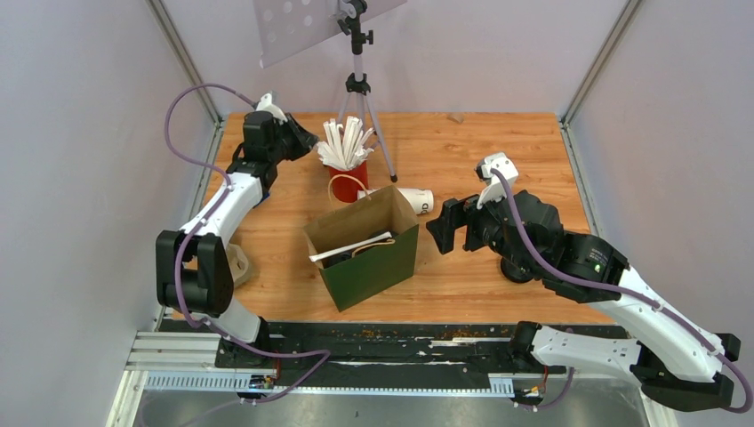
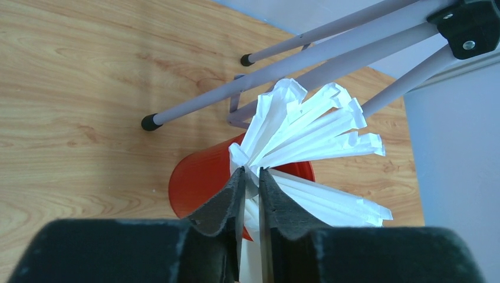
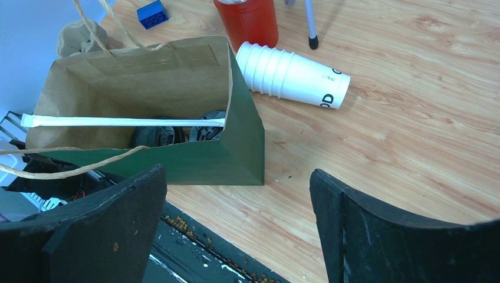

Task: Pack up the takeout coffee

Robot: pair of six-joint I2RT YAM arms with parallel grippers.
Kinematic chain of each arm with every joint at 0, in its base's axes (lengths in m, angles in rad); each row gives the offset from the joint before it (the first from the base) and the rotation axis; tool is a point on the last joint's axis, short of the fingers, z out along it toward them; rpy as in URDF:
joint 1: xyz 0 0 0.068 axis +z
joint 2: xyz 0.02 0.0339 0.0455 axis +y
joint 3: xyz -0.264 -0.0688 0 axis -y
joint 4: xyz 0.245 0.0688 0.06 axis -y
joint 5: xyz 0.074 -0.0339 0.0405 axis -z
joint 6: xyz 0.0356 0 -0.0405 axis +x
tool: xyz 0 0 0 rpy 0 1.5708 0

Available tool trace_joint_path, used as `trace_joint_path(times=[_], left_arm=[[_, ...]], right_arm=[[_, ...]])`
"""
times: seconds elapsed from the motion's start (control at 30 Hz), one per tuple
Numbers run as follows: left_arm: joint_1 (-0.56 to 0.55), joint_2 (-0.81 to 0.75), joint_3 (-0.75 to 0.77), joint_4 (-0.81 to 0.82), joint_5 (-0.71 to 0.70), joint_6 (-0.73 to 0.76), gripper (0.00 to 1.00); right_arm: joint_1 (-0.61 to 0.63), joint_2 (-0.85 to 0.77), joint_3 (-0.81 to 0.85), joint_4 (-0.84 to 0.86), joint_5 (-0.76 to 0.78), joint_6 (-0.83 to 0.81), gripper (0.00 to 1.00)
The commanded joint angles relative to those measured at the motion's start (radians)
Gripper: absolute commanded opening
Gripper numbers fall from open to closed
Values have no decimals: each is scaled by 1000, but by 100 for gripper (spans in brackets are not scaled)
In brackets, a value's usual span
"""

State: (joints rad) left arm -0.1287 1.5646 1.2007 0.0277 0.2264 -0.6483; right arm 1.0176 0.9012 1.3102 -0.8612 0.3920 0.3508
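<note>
1. The left gripper (image 1: 307, 140) is held near the back of the wooden table (image 1: 533, 151), over the red cup (image 1: 347, 173) packed with wrapped straws (image 2: 306, 127).
2. Its pads (image 2: 227, 200) are seen almost together, with one white straw from the cup in the narrow slit. Whether that straw is really clamped cannot be told.
3. The red cup is stood upright just beside a tripod (image 1: 358, 98) leg.
4. The right gripper (image 1: 442, 229) is held high, just right of the green paper bag (image 1: 378, 271). Its jaws are spread wide and nothing is caught between them.
5. The bag is stood upright and open at mid-table, and a single long straw (image 3: 118, 122) is laid across its inside.
6. Task's thing: a black lid (image 3: 156, 134) is seen at the bag's bottom, under that long straw, with a second dark round shape next to it. The white cup itself cannot be made out there.
7. A stack of nested white cups (image 3: 292, 76) is laid on its side just beside the bag's far right corner.
8. A blue block (image 3: 152, 13) is seen on the table beyond the bag, left of the red cup in the right wrist view.
</note>
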Motion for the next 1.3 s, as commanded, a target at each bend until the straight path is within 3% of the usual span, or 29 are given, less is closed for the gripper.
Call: trace_joint_path(times=[0.0,0.17,0.27,0.53,0.67,1.07,1.2,1.27], left_arm=[[8,-4,61,20,9,34,18],[7,-29,98,-23,-15,53,10],[7,-37,121,-74,-17,61,0],[8,-60,141,-144,-24,91,0],[7,-97,169,-257,-85,116,0],[-1,-318,189,-437,-141,76,0],[-11,-387,240,-530,-130,63,0],[-11,-402,334,-641,-125,92,0]], right_arm=[[-4,-16,31,0,19,18,91],[-4,-20,25,1,21,23,91],[-4,-21,23,4,21,22,91],[-4,-20,16,16,18,20,91],[-4,-24,11,15,19,23,91],[-4,0,-13,58,43,-46,92],[-5,40,11,47,75,-95,96],[-7,71,56,27,90,-102,97]])
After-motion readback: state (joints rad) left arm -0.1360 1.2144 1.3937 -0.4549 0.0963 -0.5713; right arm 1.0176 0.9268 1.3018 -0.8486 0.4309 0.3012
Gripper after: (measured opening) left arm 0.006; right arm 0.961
